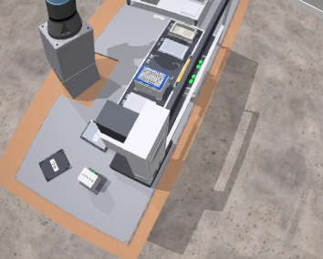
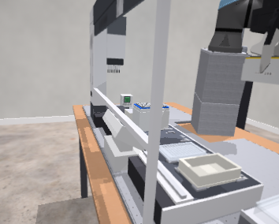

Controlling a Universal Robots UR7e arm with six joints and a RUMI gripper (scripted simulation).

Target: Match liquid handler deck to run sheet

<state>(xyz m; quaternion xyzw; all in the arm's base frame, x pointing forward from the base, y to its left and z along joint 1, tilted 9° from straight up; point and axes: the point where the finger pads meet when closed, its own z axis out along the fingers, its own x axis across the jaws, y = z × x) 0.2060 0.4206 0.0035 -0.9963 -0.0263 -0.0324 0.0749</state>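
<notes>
My gripper (image 2: 268,45) is at the top right of the exterior view, high above the table beside the arm's pedestal (image 2: 220,91). It is shut on a pale grey tip rack with a yellow top edge (image 2: 260,71), held in the air; only part of it shows. The gripper is out of the top view. On the deck, a white one-well reservoir (image 1: 183,31) sits at the far end, a clear plate (image 1: 173,46) beside it, then an empty position (image 1: 160,60), then a blue-topped tip rack (image 1: 152,77).
The handler's white gantry head (image 1: 137,128) covers the near end of the deck. A dark square nest (image 1: 57,162), a grey nest (image 1: 93,136) and the READY key post (image 1: 89,178) stand on the mat. The shelf unit (image 1: 173,5) is at the top edge.
</notes>
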